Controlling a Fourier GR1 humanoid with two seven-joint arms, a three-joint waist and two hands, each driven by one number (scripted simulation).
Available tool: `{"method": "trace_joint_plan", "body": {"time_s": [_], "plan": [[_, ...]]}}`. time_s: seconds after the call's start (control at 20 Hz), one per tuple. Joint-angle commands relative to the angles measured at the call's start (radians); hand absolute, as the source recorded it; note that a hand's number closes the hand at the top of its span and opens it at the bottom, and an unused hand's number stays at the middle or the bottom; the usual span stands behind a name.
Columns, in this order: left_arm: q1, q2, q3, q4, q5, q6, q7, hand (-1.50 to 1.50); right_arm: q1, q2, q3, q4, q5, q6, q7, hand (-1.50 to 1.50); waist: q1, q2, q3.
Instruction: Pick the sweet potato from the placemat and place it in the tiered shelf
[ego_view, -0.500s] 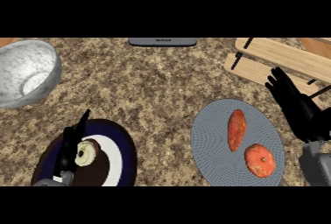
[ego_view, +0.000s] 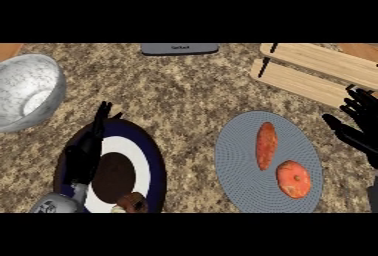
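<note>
**A:** Your right hand (ego_view: 359, 127) is out at the right edge with its fingers spread and nothing in them, so the pick has not begun. The sweet potato (ego_view: 266, 145) lies to that hand's left, on the round grey placemat (ego_view: 235, 165), the long way pointing away from you. I'd bring the hand over the middle of it and close across its narrow width, thumb on one flank and fingers on the other.

**B:** What about the rounder orange piece (ego_view: 294, 178)?

**A:** It sits just beside the sweet potato's near end, apart from it as far as I can tell. Come down at the middle or far half so you don't nudge it. Then carry up and to the right: the tiered shelf (ego_view: 314, 72), pale wooden slats, is just beyond your fingertips.

**B:** How will it handle?

**A:** It's a tapered orange spindle, smooth-looking, so it may roll on the finely ribbed mat. The counter (ego_view: 192, 95) is speckled stone.

**B:** And the left hand (ego_view: 92, 145)?

**A:** Fingers straight, resting over the dark-rimmed plate (ego_view: 151, 165), beside a marbled bowl (ego_view: 29, 90). Leave it.
</note>
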Motion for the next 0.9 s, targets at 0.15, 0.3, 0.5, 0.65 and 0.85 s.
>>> {"method": "trace_joint_plan", "body": {"time_s": [0.15,0.3,0.5,0.65,0.85], "plan": [[-0.065,-0.006,-0.007,-0.02,-0.027,0.003,0.016,0.0,0.129,0.102,-0.057,0.083,0.308,-0.493,-0.138,-1.5,0.025,0.006,0.0],[-0.067,-0.033,0.002,0.049,-0.026,-0.023,-0.049,0.0,0.165,0.237,-0.102,0.044,0.243,-0.541,-0.332,-1.5,0.03,0.005,0.0],[-0.079,-0.011,0.044,0.03,-0.028,-0.064,-0.026,0.0,0.292,0.264,-0.058,-0.166,0.161,-0.385,-0.357,-1.5,0.04,0.001,-0.001],[-0.106,-0.006,0.042,0.012,-0.027,-0.066,0.021,0.0,0.291,0.154,0.066,-0.163,0.253,-0.297,-0.187,-1.5,0.045,0.002,-0.002],[-0.088,-0.01,0.035,-0.02,-0.024,-0.079,0.031,0.0,0.279,0.019,0.143,-0.297,0.367,-0.284,0.069,-1.5,0.059,0.001,-0.004]]}}
